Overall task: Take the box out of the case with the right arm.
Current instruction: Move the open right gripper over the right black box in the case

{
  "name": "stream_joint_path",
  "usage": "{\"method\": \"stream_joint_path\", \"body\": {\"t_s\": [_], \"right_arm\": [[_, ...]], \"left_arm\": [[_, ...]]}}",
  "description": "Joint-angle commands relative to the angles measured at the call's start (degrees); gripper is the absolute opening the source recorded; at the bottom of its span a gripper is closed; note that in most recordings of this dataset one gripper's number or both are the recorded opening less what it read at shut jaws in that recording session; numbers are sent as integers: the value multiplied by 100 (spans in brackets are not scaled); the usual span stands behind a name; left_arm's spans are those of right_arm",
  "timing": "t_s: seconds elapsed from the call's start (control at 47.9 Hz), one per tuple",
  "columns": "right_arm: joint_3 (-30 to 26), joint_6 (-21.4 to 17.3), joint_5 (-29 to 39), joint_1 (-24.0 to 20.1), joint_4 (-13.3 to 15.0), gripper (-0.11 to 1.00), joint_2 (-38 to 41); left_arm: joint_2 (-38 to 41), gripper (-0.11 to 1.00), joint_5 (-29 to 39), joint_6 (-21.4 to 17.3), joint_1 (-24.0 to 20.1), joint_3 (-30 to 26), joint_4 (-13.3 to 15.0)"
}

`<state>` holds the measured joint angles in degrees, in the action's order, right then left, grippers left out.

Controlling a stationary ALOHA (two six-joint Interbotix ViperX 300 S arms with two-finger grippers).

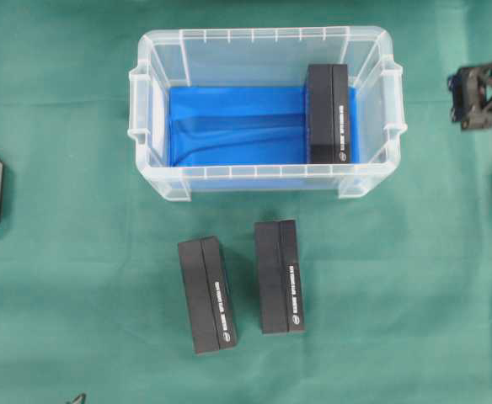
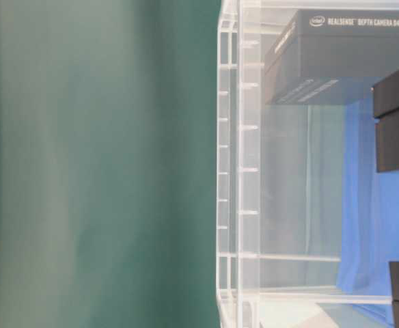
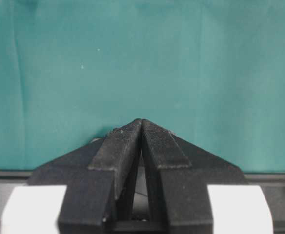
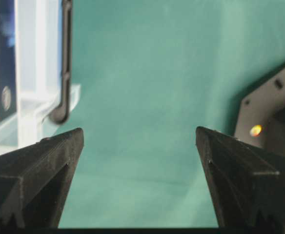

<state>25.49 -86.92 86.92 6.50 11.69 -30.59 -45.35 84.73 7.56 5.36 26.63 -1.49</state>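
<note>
Approach step, nothing gripped yet. Box (image 1: 328,114) lies flat at right end of case (image 1: 263,178), on blue floor; two more boxes (image 1: 206,295) sit outside on green cloth (image 1: 77,278). Right gripper (image 4: 139,141) jaws wide apart, empty, over cloth beside case's right wall. Left gripper (image 3: 141,127) tips together, parked. Next move likely calls for: swing over rim, straddle box, descend, close.

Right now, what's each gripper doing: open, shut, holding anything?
Left gripper: shut, holding nothing, over bare green cloth.
Right gripper: open wide, empty, outside the case.
</note>
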Motion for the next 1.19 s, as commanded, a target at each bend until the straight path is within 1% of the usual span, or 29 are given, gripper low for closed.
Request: {"method": "stream_joint_path", "body": {"t_s": [0.0,0.104,1.169], "right_arm": [[-62,237,-79,237,-62,90,-18],[-62,325,-158,308,-88,90,9],[-79,316,-193,308,-105,90,70]], "left_arm": [[26,2,-26,-9,9,-123,-18],[26,2,-26,-9,9,-123,-18],[26,2,-26,-9,9,-123,-18]]}}
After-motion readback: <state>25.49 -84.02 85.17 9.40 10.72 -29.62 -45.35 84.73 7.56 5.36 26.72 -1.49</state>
